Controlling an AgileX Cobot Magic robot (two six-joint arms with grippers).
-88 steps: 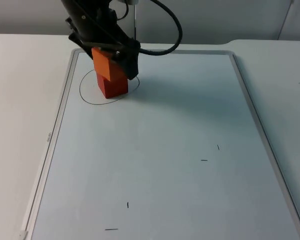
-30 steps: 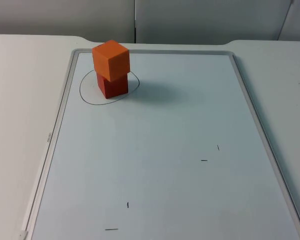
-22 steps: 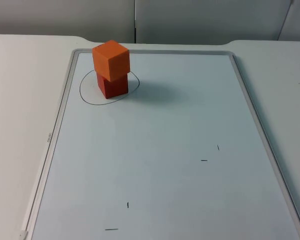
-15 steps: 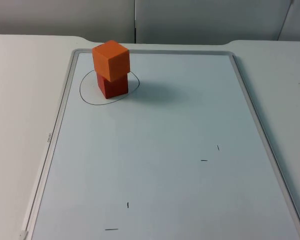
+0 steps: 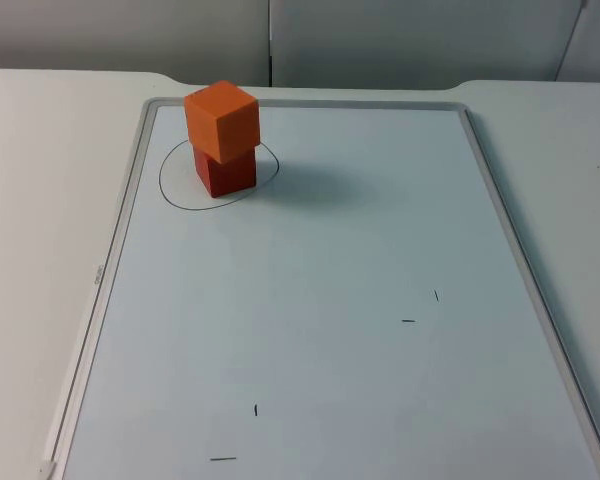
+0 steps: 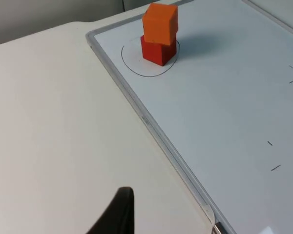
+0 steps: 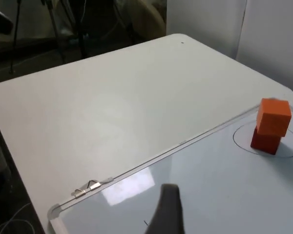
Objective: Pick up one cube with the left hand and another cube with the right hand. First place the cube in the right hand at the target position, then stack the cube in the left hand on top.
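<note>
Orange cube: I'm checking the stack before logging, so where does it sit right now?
In the top view the orange cube sits on the red cube, inside the drawn circle near the whiteboard's far left corner.

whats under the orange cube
The orange cube sits on the red cube, which stands inside the drawn circle on the whiteboard. The red cube's top face is covered.

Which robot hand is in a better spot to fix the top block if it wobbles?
Probably the left: the orange block on the red block stands on the board's left side, looking nearer from the left hand than the right hand.
</note>
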